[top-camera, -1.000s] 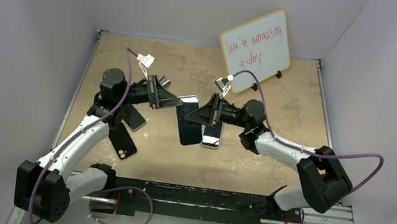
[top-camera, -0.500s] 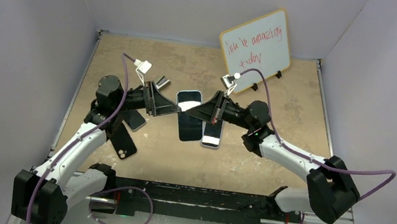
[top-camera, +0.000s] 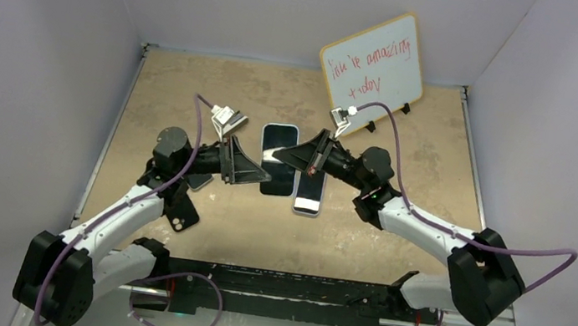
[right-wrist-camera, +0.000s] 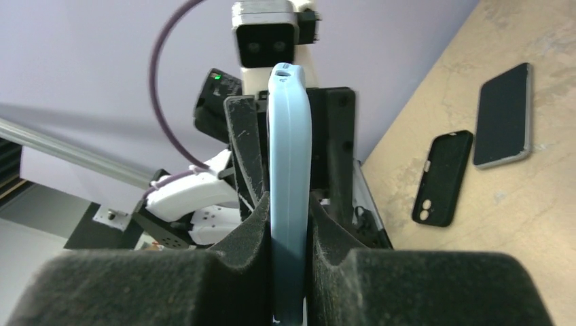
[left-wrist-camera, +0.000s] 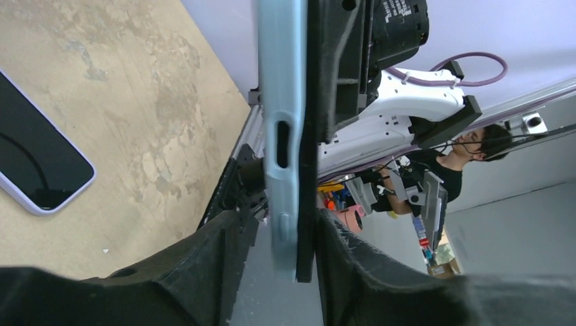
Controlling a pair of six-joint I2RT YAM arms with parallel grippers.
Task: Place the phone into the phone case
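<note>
Gripping case (right-wrist-camera: 289, 197); left hand (top-camera: 262, 178) nearer

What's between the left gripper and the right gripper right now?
The light blue phone case, held edge-on with a dark phone against it; only the right gripper clamps it, the left gripper is open around it, as the wrist views show.

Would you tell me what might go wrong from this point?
Only the right claw pinches the light blue phone case edge-on; uneven pulling might twist it loose. In the left wrist view the dark phone sits beside the case's edge, seemingly not fully seated, so it may slip out.
</note>
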